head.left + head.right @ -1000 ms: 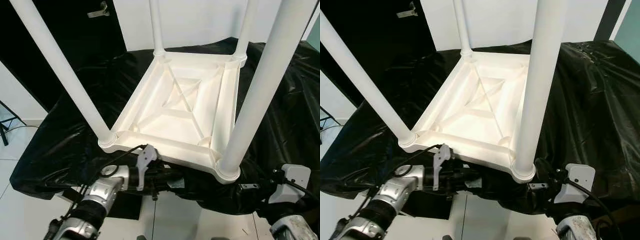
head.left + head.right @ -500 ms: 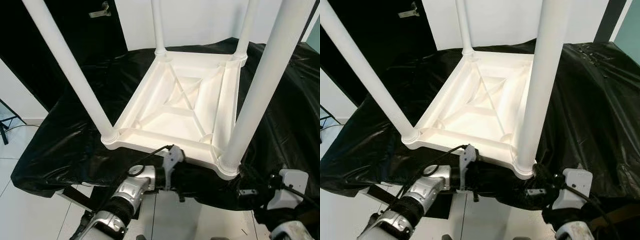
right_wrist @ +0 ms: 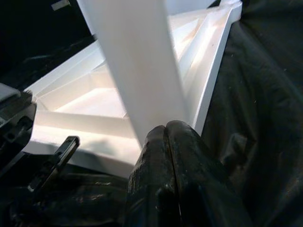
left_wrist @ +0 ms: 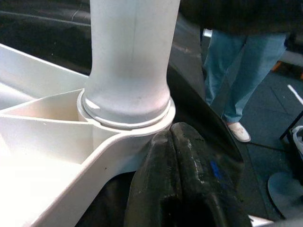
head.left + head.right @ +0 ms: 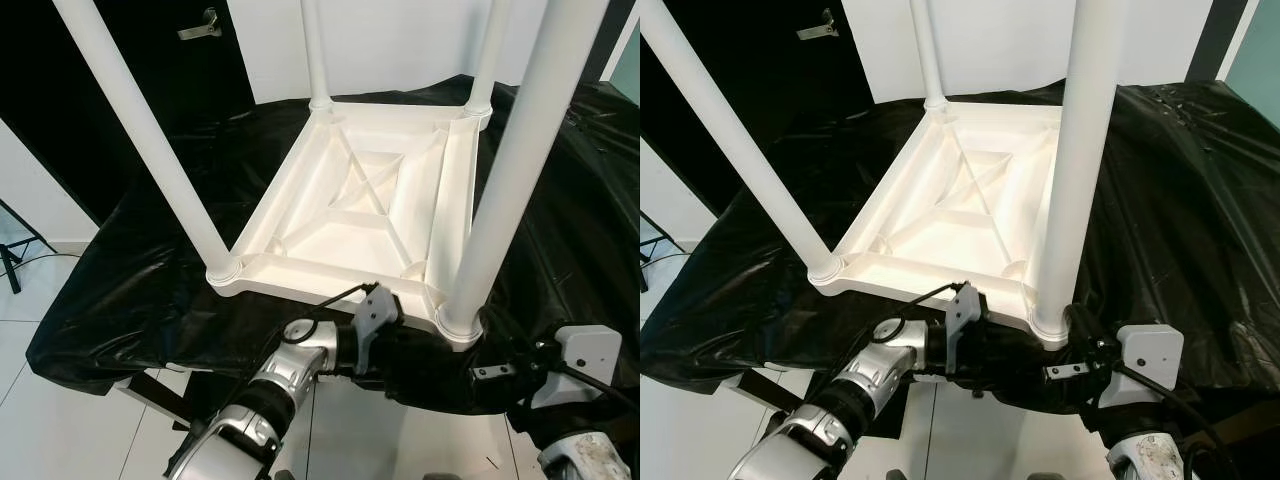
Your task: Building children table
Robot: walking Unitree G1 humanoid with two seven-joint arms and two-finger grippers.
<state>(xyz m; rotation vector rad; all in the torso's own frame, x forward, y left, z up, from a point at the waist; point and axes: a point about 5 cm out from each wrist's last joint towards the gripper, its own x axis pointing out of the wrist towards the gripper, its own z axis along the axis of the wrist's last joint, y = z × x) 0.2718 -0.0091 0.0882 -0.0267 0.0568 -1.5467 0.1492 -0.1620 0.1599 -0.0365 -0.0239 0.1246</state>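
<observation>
The white children's table (image 5: 330, 285) lies upside down on a surface draped in black cloth, its four legs pointing up. My left gripper (image 4: 171, 130) is shut with nothing in it, its tips just below the socket of the near right leg (image 4: 130, 52). The left arm (image 5: 320, 350) reaches in under the table's near edge. My right gripper (image 3: 165, 127) is also shut on nothing, its tips against the base of the same leg (image 5: 505, 180) from the other side. The right wrist (image 5: 580, 350) sits low at the right.
The black cloth (image 5: 140, 290) hangs over the front edge above a white tiled floor (image 5: 60, 440). A person in blue jeans (image 4: 246, 61) stands beyond the table. The near left leg (image 5: 150, 150) leans across the left of the view.
My left arm has slid to the right along the table's near edge, from about its middle to the near right leg. The right arm has stayed about where it was.
</observation>
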